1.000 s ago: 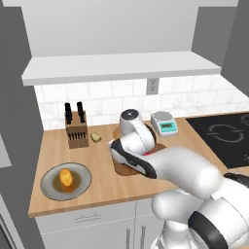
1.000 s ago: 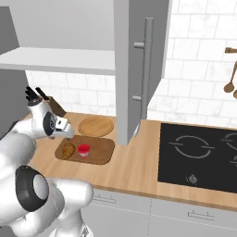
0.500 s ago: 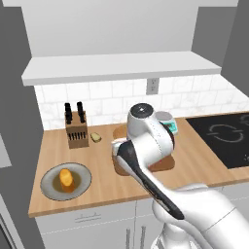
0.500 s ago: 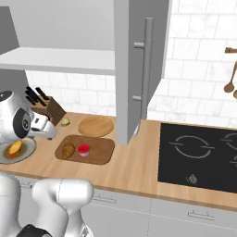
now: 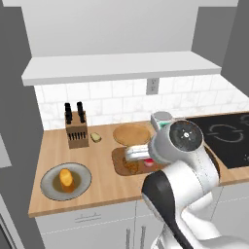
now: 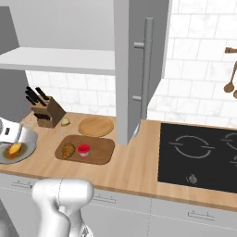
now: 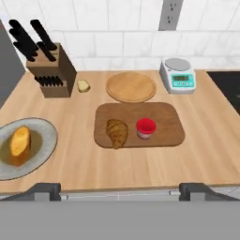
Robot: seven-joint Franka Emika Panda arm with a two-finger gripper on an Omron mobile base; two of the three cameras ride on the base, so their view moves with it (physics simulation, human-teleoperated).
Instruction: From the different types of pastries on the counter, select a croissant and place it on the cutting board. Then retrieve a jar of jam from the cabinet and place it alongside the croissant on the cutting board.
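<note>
The dark brown croissant [image 7: 117, 132] lies on the left half of the cutting board [image 7: 164, 126]. The red jar of jam [image 7: 146, 127] stands upright just right of it, a small gap between them. My gripper [image 7: 121, 191] hovers back over the counter's front edge, well short of the board. It is open, its fingertips [image 7: 44, 190] far apart with nothing between them. From the right base view the croissant [image 6: 68, 150] and jar [image 6: 84, 150] sit side by side on the board [image 6: 99, 150]. In the left base view my arm covers part of the board [image 5: 119, 158]. The white cabinet shelf [image 5: 121, 65] runs above.
An orange-yellow bun [image 7: 19, 140] rests on a grey plate [image 7: 42, 136] at the left. A knife block [image 7: 51, 70], a tiny pale piece [image 7: 83, 86], a round wooden plate [image 7: 131, 86] and a scale [image 7: 177, 75] line the back wall. The black cooktop [image 6: 199, 155] lies to the right.
My arm has swung back and up from the cutting board, and the hand has drawn away toward the counter's front. The croissant and jar have stayed on the board.
</note>
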